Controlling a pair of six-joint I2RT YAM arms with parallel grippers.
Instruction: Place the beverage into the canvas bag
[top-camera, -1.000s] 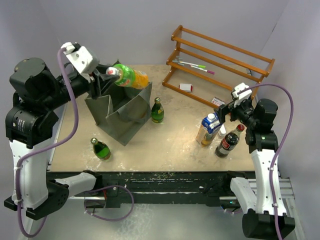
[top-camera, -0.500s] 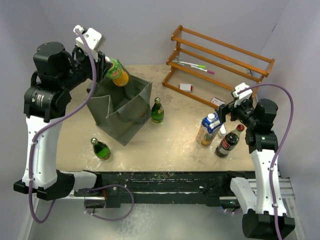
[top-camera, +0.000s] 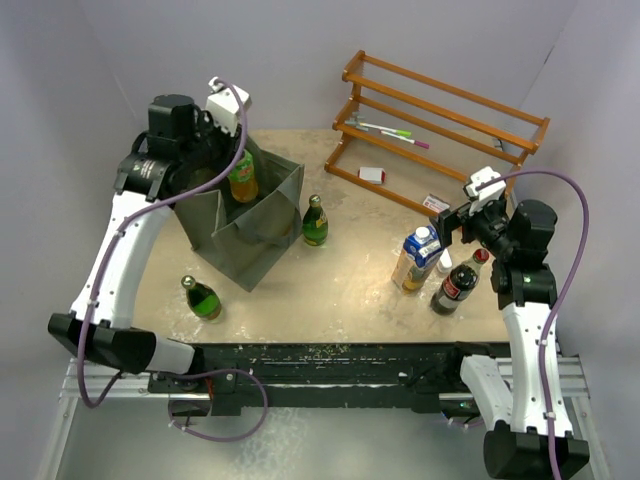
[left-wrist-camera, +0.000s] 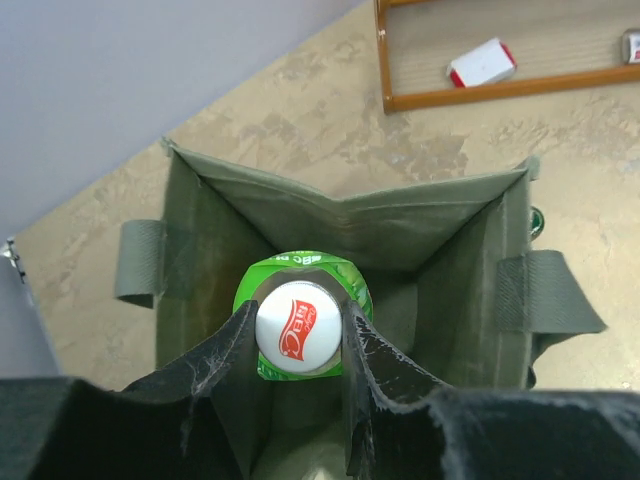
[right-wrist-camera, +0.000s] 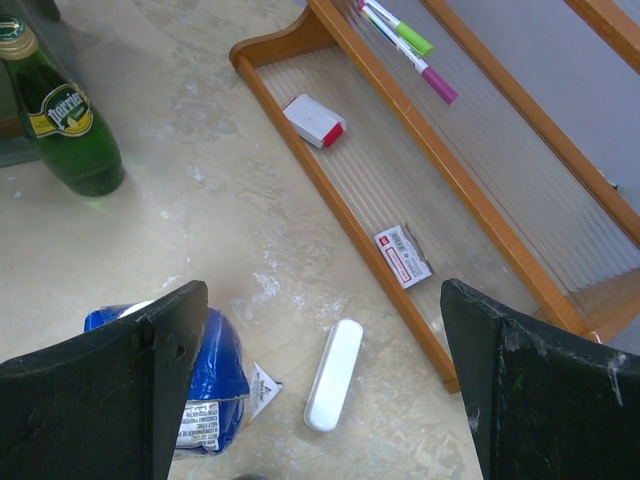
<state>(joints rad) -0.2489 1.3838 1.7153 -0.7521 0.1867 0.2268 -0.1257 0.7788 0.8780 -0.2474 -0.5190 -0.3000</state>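
At canvas bag (left-wrist-camera: 400, 225) mouth: green btl (left-wrist-camera: 298, 328), white-red cap

Your left arm (top-camera: 115, 255) rises from base, elbow raised, wrist bent so left gripper (left-wrist-camera: 298, 335) slants downward. Its fingers (left-wrist-camera: 225, 350) clamp bottle (left-wrist-camera: 300, 264) at neck, one each side of cap. Your right arm (top-camera: 527, 325) stands upright at near edge, forearm folded inward. Right gripper (top-camera: 452, 222) hangs in air, jaws spread wide, holding nothing.
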